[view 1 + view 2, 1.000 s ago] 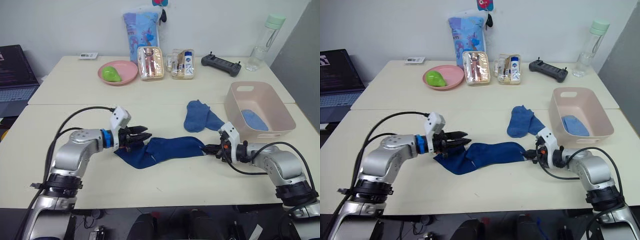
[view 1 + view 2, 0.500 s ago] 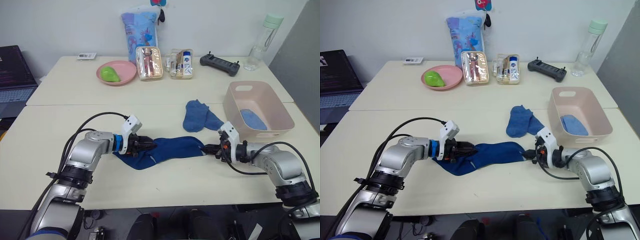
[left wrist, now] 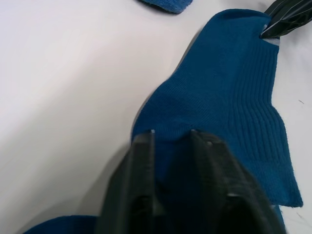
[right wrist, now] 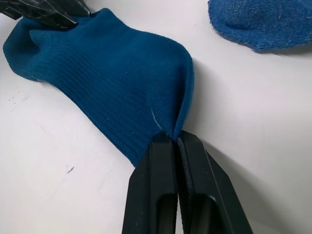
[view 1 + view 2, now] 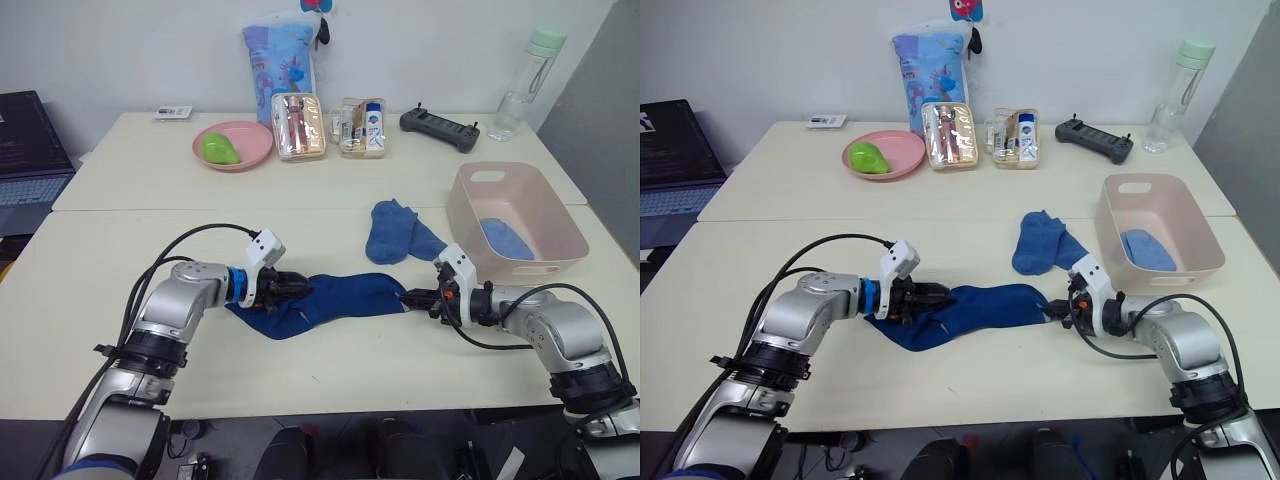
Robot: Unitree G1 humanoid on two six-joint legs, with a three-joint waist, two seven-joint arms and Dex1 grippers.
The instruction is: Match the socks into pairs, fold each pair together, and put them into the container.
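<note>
The cream table (image 5: 330,370) carries the whole job, and the pale pink tub (image 5: 505,215) sits at its right edge with one light blue sock (image 5: 507,240) already lying inside. In front of it, between the two arms, a dark blue sock (image 5: 335,300) lies stretched out flat, partly over a second dark blue sock (image 5: 255,317) at its left end; a medium blue pair (image 5: 398,232) lies apart, nearer the tub. The right gripper (image 5: 412,297) has its fingers pressed together on a thin fold at the stretched sock's right edge, while the left gripper (image 5: 297,287) has its fingers a narrow gap apart, tips resting on the knit at the opposite end, with fabric between them but not clearly clamped. The main risk, as I judge it, is that the left side closes on too little cloth and the sock slips free when lifted, leaving it dangling from the right pinch alone. That pinch is shallow too, so pulling the arms apart could tug it loose. A smaller risk is the left fingers snagging the sock underneath and dragging both askew.
</note>
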